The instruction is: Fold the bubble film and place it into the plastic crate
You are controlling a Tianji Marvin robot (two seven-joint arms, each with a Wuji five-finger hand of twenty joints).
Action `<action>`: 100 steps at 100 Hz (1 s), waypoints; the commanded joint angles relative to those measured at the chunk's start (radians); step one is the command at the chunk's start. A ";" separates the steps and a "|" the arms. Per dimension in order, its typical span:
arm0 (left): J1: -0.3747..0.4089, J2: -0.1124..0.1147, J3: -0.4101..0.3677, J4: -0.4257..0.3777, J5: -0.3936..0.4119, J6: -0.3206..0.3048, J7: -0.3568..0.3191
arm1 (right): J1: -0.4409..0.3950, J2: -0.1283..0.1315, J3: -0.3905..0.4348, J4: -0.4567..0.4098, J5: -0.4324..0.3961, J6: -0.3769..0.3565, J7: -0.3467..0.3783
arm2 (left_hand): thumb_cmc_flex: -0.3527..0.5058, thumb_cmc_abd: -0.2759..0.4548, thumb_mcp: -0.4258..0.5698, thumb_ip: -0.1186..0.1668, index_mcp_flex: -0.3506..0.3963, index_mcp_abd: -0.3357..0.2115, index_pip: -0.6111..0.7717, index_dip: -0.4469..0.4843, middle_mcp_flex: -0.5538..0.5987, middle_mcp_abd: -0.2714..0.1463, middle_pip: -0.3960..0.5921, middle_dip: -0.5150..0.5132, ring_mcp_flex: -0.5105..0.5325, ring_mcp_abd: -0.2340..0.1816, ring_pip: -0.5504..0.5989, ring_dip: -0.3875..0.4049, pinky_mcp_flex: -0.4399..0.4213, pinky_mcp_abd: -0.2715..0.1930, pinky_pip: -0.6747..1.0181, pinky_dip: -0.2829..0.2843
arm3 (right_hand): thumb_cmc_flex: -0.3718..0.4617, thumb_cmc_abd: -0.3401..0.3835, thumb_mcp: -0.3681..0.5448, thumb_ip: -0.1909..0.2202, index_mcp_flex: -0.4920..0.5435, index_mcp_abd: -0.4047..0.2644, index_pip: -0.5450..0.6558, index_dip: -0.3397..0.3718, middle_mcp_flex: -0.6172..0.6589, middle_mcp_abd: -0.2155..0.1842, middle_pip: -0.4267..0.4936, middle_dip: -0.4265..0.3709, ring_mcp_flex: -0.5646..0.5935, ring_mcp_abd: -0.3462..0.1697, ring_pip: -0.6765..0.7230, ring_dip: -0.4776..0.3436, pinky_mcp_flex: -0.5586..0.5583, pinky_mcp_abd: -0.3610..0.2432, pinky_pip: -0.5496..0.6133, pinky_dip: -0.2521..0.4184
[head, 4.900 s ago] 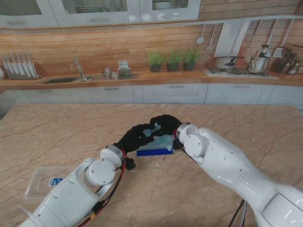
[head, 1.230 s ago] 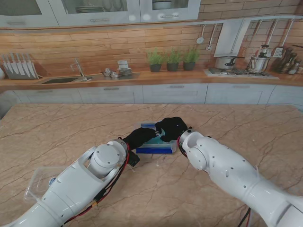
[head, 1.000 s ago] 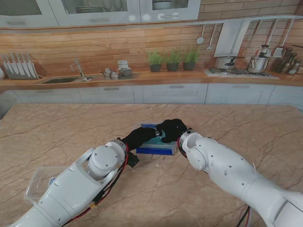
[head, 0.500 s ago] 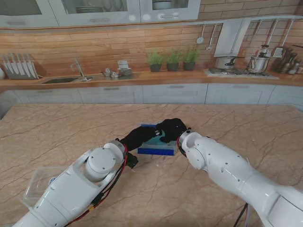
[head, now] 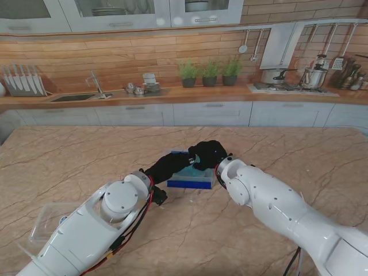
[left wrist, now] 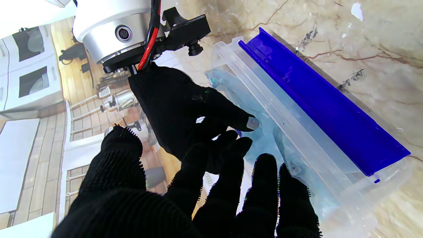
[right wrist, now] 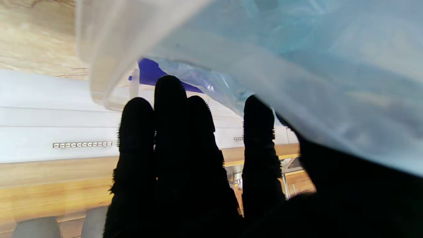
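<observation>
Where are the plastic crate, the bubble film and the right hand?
plastic crate (left wrist: 324,109): left wrist view, blue side panel.
bubble film (left wrist: 264,142): left wrist view, crumpled part inside the crate.
right hand (head: 208,155): stand view, back of glove.

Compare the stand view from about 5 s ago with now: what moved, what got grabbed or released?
Both hands shifted a little farther from me. The bubble film, then bunched between them above the plastic crate, now lies down inside it. Left hand and right hand rest over the crate opening, fingers on the film; whether either grips it is unclear. Crate and the clear lid at my near left stayed put.
</observation>
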 commanded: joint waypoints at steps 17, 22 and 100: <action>0.004 -0.001 0.000 -0.004 -0.002 -0.001 -0.004 | -0.004 -0.002 -0.001 -0.009 -0.006 -0.010 -0.012 | 0.017 0.034 -0.026 0.036 0.016 -0.031 0.021 0.011 -0.016 -0.007 -0.013 -0.003 -0.007 0.010 -0.013 -0.016 0.009 0.013 0.011 0.016 | 0.016 0.032 -0.017 0.012 -0.021 -0.019 0.027 -0.015 -0.015 0.015 0.018 0.004 -0.013 0.025 0.004 -0.003 -0.011 0.009 0.012 -0.006; 0.002 -0.003 0.002 -0.001 -0.002 0.001 -0.001 | -0.004 -0.003 -0.002 -0.007 -0.005 -0.010 -0.013 | 0.017 0.033 -0.025 0.036 0.015 -0.031 0.021 0.011 -0.019 -0.005 -0.014 -0.004 -0.008 0.011 -0.014 -0.016 0.009 0.013 0.011 0.016 | 0.040 0.032 -0.004 0.017 -0.023 -0.022 0.029 -0.016 -0.015 0.011 0.019 0.004 -0.012 0.024 0.005 -0.003 -0.011 0.008 0.012 -0.006; -0.018 -0.018 0.020 0.035 -0.024 0.012 0.017 | 0.023 -0.002 -0.058 0.011 -0.016 -0.028 0.010 | 0.016 0.035 -0.024 0.037 -0.030 -0.048 0.043 0.017 -0.050 0.000 -0.009 -0.023 -0.024 0.026 -0.030 -0.043 0.006 0.007 -0.009 0.001 | 0.016 0.003 0.024 0.012 -0.040 -0.016 0.023 -0.021 -0.055 0.018 0.013 0.003 -0.053 0.027 -0.009 -0.013 -0.045 0.009 -0.013 -0.022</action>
